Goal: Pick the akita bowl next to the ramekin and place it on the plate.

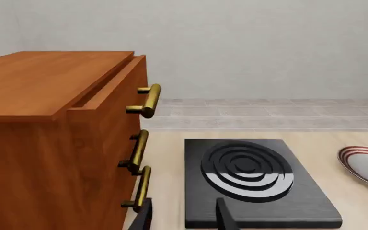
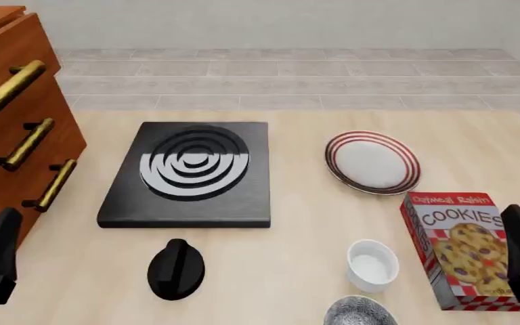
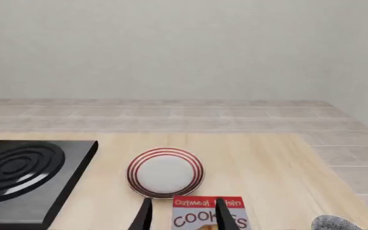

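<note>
In your left wrist view, the left gripper point(image 1: 184, 215) has its fingers spread over bare worktop point(image 1: 165, 158), between the drawer cabinet point(image 1: 50, 139) and the stove burner point(image 1: 254, 182).

From the front, the bowl point(image 2: 359, 313) sits at the near edge, just beside the ramekin point(image 2: 372, 264); the plate point(image 2: 372, 162) lies farther back.

In your right wrist view, the right gripper point(image 3: 182, 214) has spread fingers around nothing, above the cookie box point(image 3: 210, 215).

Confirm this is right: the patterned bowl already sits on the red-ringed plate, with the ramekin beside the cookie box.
Not right. In the front view the akita bowl sits on the table just near of the ramekin, and the plate holds nothing. The ramekin does stand beside the cookie box.
</note>
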{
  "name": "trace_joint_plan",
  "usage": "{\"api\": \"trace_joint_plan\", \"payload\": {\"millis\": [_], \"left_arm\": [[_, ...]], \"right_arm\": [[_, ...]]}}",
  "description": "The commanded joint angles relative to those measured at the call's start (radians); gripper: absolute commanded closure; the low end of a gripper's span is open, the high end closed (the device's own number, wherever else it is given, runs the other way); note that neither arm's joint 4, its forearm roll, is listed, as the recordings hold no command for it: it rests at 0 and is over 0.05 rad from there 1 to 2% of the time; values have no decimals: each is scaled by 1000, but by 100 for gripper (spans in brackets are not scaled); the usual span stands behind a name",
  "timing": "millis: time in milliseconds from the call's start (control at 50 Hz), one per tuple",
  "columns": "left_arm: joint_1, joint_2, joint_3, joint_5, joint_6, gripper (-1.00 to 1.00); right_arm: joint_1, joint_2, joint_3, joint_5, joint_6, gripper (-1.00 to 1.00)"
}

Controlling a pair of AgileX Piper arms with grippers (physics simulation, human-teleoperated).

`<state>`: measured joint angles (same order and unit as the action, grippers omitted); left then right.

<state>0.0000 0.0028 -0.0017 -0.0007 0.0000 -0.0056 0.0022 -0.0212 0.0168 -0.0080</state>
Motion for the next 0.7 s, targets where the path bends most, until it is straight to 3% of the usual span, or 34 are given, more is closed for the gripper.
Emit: {"api": "trace_joint_plan", "payload": {"millis": [20,200,260,280,320,360,380,460,500,540,560,600,620,640,700], "left_arm": [[0,4,-3,-1,0,-100],[0,4,-3,-1,0,-100],[0,4,-3,-1,0,-100],[0,4,-3,-1,0,-100],[0,4,-3,-1,0,-100],[0,4,-3,-1,0,-100],[0,4,-3,-1,0,-100],[0,4,-3,-1,0,-100],[0,4,-3,-1,0,-100],[0,4,-3,-1,0,-100],[0,4,-3,-1,0,-100],[0,4,-3,-1,0,-100],[0,4,-3,-1,0,-100],[0,4,-3,-1,0,-100],[0,4,-3,-1,0,-100]], "right_arm": [[-1,6,3,3,-6,-100],[2,22,-20,44,40,-100],[-54,33,-75,91,28,-100],[-3,87,-96,90,53,-100],[-8,52,-141,149,-17,-100],[25,89,-197,193,24,-100],[21,77,-224,228,-12,-100],[79,137,-314,304,1,-100],[64,121,-361,349,-58,-100],[103,174,-386,366,-33,-100],[105,185,-421,394,-60,-100],[112,202,-462,425,-45,-100],[106,217,-479,438,-71,-100],[131,236,-496,448,-45,-100],[116,238,-530,471,-51,-100]]}}
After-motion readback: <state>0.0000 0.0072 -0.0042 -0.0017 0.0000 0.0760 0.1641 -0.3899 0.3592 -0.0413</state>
